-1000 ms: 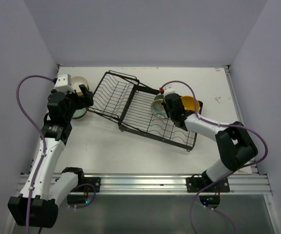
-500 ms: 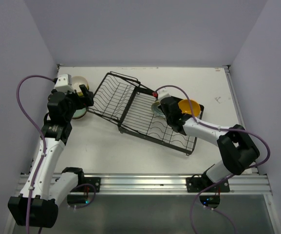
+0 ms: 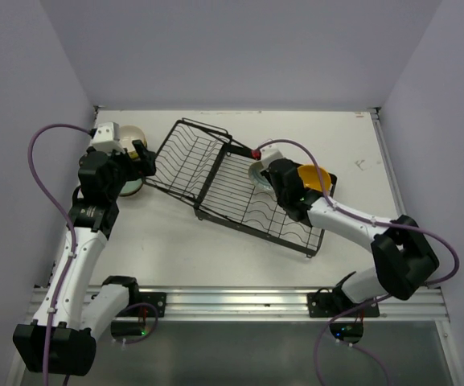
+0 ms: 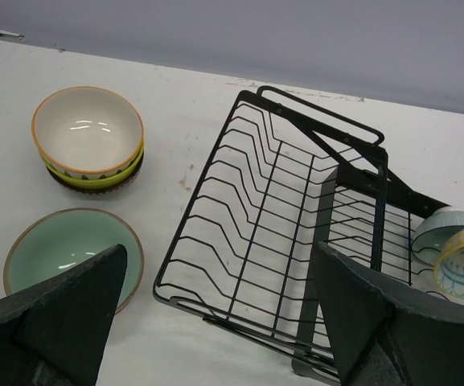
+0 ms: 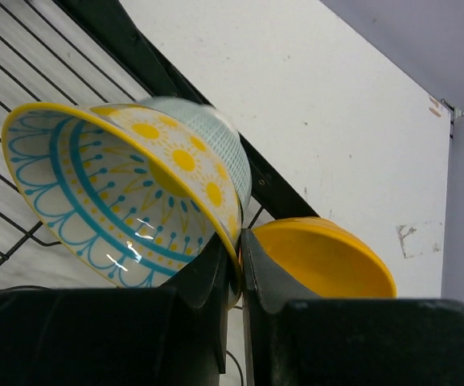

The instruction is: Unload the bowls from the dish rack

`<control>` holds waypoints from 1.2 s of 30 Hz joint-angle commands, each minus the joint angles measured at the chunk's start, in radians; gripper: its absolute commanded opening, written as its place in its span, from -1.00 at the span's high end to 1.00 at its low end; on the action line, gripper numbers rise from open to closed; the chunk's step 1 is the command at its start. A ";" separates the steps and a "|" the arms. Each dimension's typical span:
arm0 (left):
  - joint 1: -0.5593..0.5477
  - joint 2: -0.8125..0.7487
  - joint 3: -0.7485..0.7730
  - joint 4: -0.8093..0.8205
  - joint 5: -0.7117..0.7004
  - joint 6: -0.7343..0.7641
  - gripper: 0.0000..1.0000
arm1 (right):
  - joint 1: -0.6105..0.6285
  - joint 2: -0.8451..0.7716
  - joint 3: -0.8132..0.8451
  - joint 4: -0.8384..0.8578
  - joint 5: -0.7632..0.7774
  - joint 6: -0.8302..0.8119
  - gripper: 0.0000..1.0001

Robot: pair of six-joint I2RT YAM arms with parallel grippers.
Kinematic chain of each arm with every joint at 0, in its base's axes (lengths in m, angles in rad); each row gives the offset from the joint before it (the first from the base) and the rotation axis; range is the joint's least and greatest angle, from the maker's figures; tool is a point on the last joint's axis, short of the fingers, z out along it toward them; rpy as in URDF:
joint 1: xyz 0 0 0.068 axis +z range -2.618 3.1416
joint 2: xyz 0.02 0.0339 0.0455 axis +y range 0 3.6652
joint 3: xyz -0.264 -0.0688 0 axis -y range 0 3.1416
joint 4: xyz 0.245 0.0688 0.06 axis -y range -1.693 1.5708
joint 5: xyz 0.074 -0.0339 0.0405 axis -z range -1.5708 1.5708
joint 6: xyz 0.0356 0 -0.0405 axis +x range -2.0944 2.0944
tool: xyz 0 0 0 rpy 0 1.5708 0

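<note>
My right hand is clamped on the rim of the sun-patterned bowl, which is tilted over the flat part of the dish rack. In the wrist view the bowl's body lies at ten o'clock from the fingertips. From above, the orange-yellow bowl sits in the right end of the dish rack at three o'clock, just beside, but I judge the set-down lies the other way, to the left. My left hand gapes empty, well apart at nine o'clock.

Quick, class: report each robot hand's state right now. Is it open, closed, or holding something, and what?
Left hand: open, holding nothing.
Right hand: closed on the rim of the sun-patterned bowl.
</note>
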 commanded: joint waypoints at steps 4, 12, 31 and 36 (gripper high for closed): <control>-0.007 -0.002 -0.016 0.067 0.041 0.005 -1.00 | 0.004 -0.110 0.028 0.059 -0.053 0.024 1.00; -0.007 0.006 -0.022 0.090 0.114 0.005 -1.00 | 0.004 -0.196 0.072 -0.141 -0.223 0.162 1.00; -0.209 0.071 -0.001 0.119 0.400 0.135 -1.00 | 0.076 -0.131 0.373 -0.458 -0.513 0.401 1.00; -0.289 0.067 0.004 0.087 0.349 0.172 -1.00 | 0.099 -0.102 0.382 -0.468 -0.500 0.421 1.00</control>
